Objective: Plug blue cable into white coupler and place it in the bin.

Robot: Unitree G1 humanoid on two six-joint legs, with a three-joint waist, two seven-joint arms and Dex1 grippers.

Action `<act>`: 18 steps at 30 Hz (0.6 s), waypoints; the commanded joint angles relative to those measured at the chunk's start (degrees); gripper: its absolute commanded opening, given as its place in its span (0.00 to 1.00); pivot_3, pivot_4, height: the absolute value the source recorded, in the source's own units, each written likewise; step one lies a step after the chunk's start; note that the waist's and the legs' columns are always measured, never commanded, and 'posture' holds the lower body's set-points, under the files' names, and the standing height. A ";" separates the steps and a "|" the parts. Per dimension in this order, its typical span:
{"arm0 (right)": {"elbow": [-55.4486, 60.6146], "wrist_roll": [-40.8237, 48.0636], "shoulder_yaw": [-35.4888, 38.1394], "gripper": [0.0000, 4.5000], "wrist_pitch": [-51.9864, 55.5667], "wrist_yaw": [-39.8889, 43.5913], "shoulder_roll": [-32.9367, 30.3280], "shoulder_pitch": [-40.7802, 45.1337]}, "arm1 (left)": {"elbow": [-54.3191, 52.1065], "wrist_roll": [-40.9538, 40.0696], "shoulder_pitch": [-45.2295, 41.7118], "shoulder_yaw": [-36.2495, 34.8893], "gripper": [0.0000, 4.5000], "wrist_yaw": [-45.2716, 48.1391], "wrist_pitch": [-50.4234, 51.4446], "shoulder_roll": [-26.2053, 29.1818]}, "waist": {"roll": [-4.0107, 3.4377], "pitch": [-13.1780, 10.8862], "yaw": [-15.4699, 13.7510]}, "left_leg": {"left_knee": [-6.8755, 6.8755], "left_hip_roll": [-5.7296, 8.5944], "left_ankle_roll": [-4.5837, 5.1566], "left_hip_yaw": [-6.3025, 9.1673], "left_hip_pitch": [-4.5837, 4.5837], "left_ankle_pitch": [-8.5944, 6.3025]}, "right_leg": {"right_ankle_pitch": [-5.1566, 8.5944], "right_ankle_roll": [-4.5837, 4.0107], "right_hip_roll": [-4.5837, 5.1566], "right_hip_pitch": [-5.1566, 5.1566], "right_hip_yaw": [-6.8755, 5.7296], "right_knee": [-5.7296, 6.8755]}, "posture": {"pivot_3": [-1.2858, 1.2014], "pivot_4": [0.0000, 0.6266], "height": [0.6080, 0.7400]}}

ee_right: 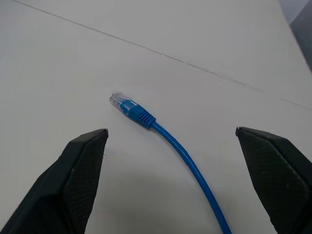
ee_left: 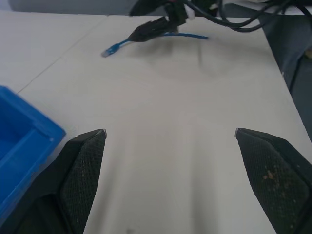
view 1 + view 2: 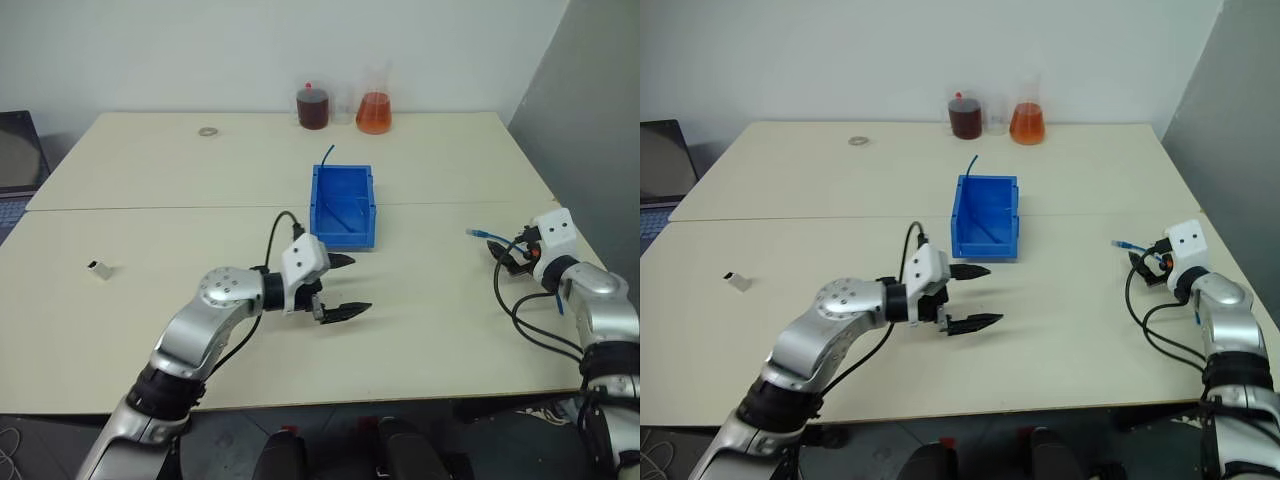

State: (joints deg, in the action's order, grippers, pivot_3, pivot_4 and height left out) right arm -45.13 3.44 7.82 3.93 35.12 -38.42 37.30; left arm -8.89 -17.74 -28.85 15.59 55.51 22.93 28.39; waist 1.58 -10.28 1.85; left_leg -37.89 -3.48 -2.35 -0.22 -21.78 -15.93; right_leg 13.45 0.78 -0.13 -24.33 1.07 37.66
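Head views, left gripper: the left gripper is seen at the centre of the frame, just below the bin; its two black fingers are spread wide and nothing is held between them.
Head views, right gripper: the right gripper is seen at the right edge of the frame, close behind the plug end of the blue cable, which lies flat on the table.
Head views, white coupler: the white coupler is found alone at the far left of the frame, well apart from both grippers and from the cable.
Head views, bin: a thin blue strand is seen rising over its back wall; what it belongs to cannot be told.
Left wrist view: the spread fingers are shown over bare table, with a corner of the bin at the lower left and the cable plug at the upper left.
Right wrist view: the plug is seen near the middle, between the wide-open fingers, and is not touched.
Step judged: the cable end is about to be picked up by the right gripper.
Advice: the fingers should be closed on the blue boot just behind the clear plug, so that the plug tip is left free for the socket; the coupler should be taken by the left gripper with its dark socket face kept open.
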 commanded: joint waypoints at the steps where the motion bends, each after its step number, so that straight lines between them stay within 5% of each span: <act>1: -13.73 -0.90 0.08 0.99 -2.31 3.59 -2.80 6.17 | 0.79 -0.73 -2.43 0.74 1.00 2.73 -1.50 -1.48 | 0.00 0.00 -0.03 | 0.01 0.01 0.00 -0.01 -0.01 0.00 | -0.01 0.00 0.01 0.00 0.02 -0.01 | 0.52 0.24 1.00; 11: -27.90 -0.16 0.58 0.99 5.04 11.56 -5.10 14.55 | -3.36 -6.71 -2.53 -0.16 1.00 8.07 8.01 1.00 | -0.02 -0.01 0.09 | 0.03 0.00 0.02 -0.02 -0.02 -0.01 | -0.09 -0.20 0.02 -0.02 0.05 -0.01 | 0.52 0.24 1.00; 18: -28.09 -0.37 0.37 0.70 5.48 14.71 -5.19 14.68 | -3.63 -7.02 -3.02 -0.10 1.00 8.32 8.68 1.00 | -0.02 -0.01 0.10 | -0.02 0.00 0.01 -0.01 0.04 -0.01 | 0.04 0.02 0.01 0.00 0.05 0.09 | 0.52 0.24 1.00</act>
State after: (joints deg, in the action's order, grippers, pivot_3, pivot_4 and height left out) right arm -72.81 3.34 7.87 9.32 48.50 -42.87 51.31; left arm -10.49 -23.92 -30.65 16.15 63.24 31.84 29.26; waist 1.56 -10.29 1.95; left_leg -37.91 -3.48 -2.33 -0.23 -21.74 -15.94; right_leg 13.48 0.80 -0.12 -24.32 1.12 37.75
